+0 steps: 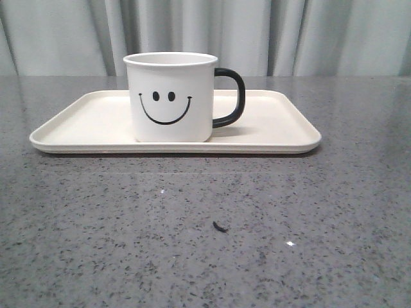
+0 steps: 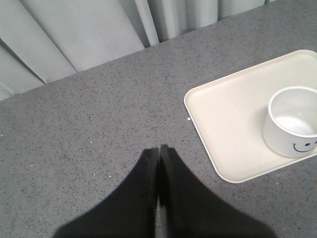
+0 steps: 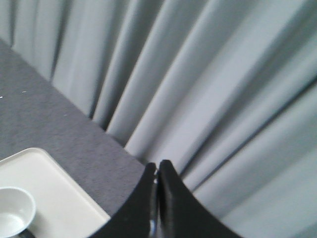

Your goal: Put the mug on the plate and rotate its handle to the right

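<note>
- The mug (image 1: 170, 96), a white enamel-style cup with a black smiley face printed on its side, stands upright on the plate (image 1: 276, 131), a large flat cream-coloured rectangular tray with rounded corners and a low rim, roughly at its middle.
- The handle (image 1: 231, 97), a glossy black C-shaped loop, points to the right in the front view, with the face turned toward the camera.
- The left gripper (image 2: 159, 148) has its black fingers pressed together and holds nothing; it hangs over the bare grey speckled table (image 2: 99, 124), with the plate's near corner and the mug well off to its side.
- The right gripper (image 3: 157, 166) is likewise closed and empty, aimed toward the pale grey curtain (image 3: 223, 74); the plate's edge and the mug's rim sit low and to one side of it.
- Judging by this layout, both parts of the task look done: mug placed, handle turned right. Nothing seems left beyond keeping the arms clear.
- A small dark speck (image 1: 219, 226) lies on the table in front of the plate.
</note>
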Controlling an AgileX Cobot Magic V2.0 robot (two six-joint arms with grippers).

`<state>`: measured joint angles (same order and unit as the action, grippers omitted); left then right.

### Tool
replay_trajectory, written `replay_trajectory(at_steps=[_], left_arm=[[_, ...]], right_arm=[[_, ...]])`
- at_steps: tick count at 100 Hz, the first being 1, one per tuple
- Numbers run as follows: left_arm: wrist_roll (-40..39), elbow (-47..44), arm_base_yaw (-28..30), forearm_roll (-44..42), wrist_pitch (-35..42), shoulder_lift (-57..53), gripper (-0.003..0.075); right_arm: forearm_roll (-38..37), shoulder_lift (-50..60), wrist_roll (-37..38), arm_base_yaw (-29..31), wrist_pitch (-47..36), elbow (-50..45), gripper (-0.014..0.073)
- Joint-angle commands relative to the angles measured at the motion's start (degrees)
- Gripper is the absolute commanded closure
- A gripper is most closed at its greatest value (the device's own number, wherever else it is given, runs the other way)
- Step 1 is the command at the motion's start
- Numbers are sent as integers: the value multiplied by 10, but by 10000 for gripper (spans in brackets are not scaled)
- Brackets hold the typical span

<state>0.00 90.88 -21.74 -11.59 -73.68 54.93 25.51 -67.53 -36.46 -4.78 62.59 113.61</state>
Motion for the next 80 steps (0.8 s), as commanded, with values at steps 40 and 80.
replay_trajectory(at_steps=[40, 80], left_arm=[[-4, 10, -2, -2, 14, -4, 739], [-18, -103, -2, -2, 72, -82, 739]], right_arm=[[-39, 251, 165, 76, -357, -350, 655], [-39, 397, 193, 76, -473, -634, 655]])
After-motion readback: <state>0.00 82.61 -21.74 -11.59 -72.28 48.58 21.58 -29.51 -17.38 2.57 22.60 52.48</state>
